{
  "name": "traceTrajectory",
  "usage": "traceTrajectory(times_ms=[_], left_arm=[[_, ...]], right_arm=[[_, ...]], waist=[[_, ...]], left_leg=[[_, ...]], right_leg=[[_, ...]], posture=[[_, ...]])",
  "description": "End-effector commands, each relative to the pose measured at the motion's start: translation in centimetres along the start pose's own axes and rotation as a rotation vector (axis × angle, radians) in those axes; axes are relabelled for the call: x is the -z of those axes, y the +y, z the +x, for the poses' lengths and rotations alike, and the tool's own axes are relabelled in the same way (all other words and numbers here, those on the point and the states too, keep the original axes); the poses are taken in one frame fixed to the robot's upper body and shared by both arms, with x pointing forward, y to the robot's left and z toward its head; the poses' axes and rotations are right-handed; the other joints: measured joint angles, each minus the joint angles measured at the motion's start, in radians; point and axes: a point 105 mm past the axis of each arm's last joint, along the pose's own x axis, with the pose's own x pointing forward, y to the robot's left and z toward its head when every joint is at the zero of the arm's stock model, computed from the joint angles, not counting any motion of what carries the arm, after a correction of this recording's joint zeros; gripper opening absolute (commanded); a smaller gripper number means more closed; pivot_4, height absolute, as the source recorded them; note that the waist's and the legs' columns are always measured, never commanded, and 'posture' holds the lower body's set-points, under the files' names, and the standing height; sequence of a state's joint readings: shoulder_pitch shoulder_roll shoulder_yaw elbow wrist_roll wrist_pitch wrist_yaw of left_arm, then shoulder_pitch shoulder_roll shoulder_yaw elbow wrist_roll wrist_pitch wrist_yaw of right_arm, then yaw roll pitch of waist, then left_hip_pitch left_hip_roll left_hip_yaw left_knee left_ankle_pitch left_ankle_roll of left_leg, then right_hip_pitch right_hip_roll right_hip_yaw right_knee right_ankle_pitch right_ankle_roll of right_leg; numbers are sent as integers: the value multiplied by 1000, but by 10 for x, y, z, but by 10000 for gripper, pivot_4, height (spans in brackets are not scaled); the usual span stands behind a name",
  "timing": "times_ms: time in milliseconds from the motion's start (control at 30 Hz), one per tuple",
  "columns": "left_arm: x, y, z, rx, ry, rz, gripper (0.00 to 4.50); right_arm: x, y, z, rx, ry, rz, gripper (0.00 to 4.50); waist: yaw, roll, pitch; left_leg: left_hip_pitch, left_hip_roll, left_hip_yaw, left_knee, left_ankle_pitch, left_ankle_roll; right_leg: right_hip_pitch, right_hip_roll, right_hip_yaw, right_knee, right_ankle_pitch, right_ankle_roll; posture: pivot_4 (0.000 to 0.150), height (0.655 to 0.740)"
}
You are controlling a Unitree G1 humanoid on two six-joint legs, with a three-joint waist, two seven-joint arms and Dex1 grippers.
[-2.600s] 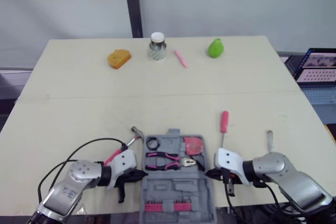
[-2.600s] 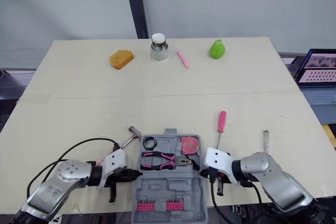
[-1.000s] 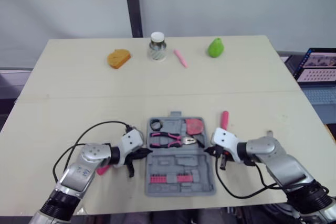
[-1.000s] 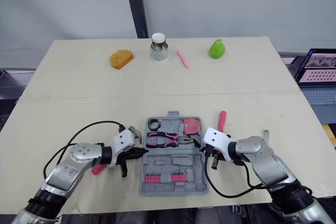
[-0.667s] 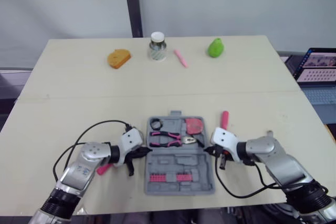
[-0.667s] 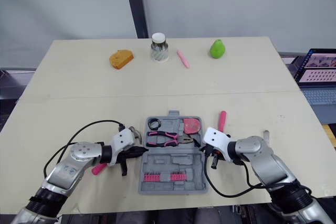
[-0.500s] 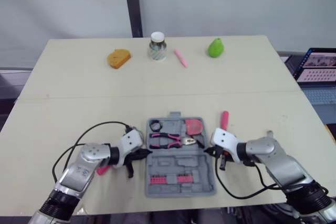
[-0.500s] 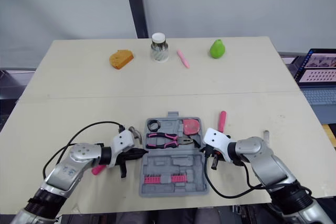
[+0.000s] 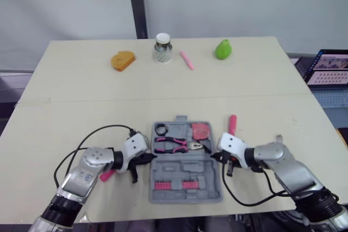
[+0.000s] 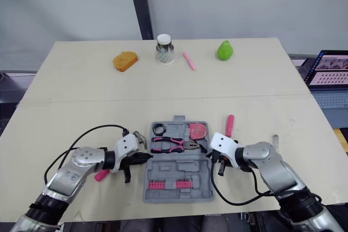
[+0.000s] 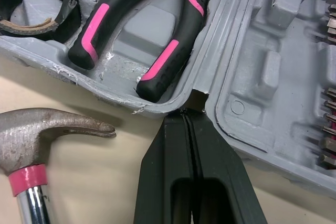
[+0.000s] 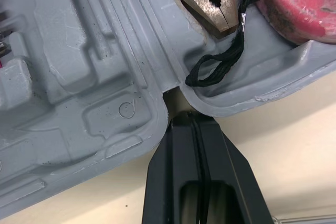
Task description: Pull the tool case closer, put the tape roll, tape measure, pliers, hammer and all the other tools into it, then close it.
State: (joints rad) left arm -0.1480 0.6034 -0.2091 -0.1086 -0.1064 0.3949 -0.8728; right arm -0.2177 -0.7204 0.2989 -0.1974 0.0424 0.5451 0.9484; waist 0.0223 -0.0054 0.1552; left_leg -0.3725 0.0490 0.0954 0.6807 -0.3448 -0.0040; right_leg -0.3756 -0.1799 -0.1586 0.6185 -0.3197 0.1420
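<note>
The grey tool case (image 9: 187, 173) lies open near the table's front edge. Its far half holds the black tape roll (image 9: 161, 130), pink-handled pliers (image 9: 173, 146) and red tape measure (image 9: 202, 131); the near half holds pink bits (image 9: 174, 185). My left gripper (image 9: 149, 158) is shut, its tips in the case's left hinge notch (image 11: 195, 98). My right gripper (image 9: 213, 157) is shut at the right hinge notch (image 12: 170, 98). The hammer (image 11: 47, 135) lies on the table just left of the case, under my left arm. A pink-handled screwdriver (image 9: 232, 123) lies right of the case.
A grey-handled tool (image 9: 279, 139) lies at the right beyond my right arm. Along the far edge stand an orange block (image 9: 123, 60), a jar (image 9: 162, 47), a pink pen (image 9: 187, 60) and a green pear (image 9: 223, 49). A laptop (image 9: 329, 69) sits off the table's right side.
Since 2.6 s ago the case and both shut grippers have shifted away from the front edge, my left arm now hiding more of the hammer. Over the last second almost nothing moved.
</note>
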Motion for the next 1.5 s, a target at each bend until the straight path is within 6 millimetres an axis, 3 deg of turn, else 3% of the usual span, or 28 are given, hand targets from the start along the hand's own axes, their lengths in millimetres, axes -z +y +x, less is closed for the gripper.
traceTrajectory(times_ms=[33,333,800,1000,1067,1167,1200,1300,1333,1400,1500], left_arm=[[-12,-5,3,22,-42,38,480],[-10,-7,1,32,-34,32,480],[-6,2,-21,-7,-19,5,480],[-17,9,-63,-44,-56,-57,480],[-23,21,-89,-100,-95,-114,480],[-15,41,-130,-231,-93,-181,480],[0,51,-151,-317,-69,-213,2832],[36,62,-192,-472,-6,-272,12743],[44,63,-199,-496,-2,-286,19458],[65,66,-217,-573,-6,-346,27892],[89,64,-233,-647,29,-382,43089]], right_arm=[[-15,4,1,-8,-60,-38,0],[-11,4,-2,-5,-49,-46,0],[7,-9,-33,59,-49,22,0],[1,-10,-82,76,-186,179,0],[8,-13,-112,108,-213,261,0],[31,-22,-156,212,-209,377,0],[56,-30,-180,317,-174,456,2500],[104,-37,-225,518,-127,602,12711],[111,-38,-233,554,-138,626,19319],[133,-40,-248,653,-145,690,27836],[151,-40,-255,727,-167,748,43002]], waist=[[0,0,0],[0,0,0],[1,0,0],[4,0,6],[8,0,8],[5,0,12],[3,0,12],[-1,0,12],[-3,0,12],[-7,0,13],[-24,0,14]], left_leg=[[0,0,0,0,0,0],[0,0,0,0,0,0],[0,0,0,0,0,0],[-1,0,-1,0,0,0],[-1,0,-2,0,0,0],[-1,0,-2,0,0,1],[-1,0,-2,0,0,1],[2,0,1,-3,-1,1],[3,0,3,-7,-1,1],[4,0,4,-10,-1,1],[4,0,5,-10,0,1]], right_leg=[[0,0,0,0,0,0],[0,0,0,0,0,0],[0,0,0,0,0,0],[0,0,0,0,0,0],[1,0,0,0,0,0],[1,0,0,-1,0,0],[1,0,0,-1,0,0],[1,0,1,-3,0,0],[0,0,1,-6,0,0],[0,0,1,-7,0,0],[0,0,1,-7,0,0]], posture=[[1500,7400],[1500,7400],[1500,7400],[1500,7400],[1500,7400],[1500,7400],[1500,7400],[1500,7400],[1500,7400],[1500,7400],[1500,7400]])
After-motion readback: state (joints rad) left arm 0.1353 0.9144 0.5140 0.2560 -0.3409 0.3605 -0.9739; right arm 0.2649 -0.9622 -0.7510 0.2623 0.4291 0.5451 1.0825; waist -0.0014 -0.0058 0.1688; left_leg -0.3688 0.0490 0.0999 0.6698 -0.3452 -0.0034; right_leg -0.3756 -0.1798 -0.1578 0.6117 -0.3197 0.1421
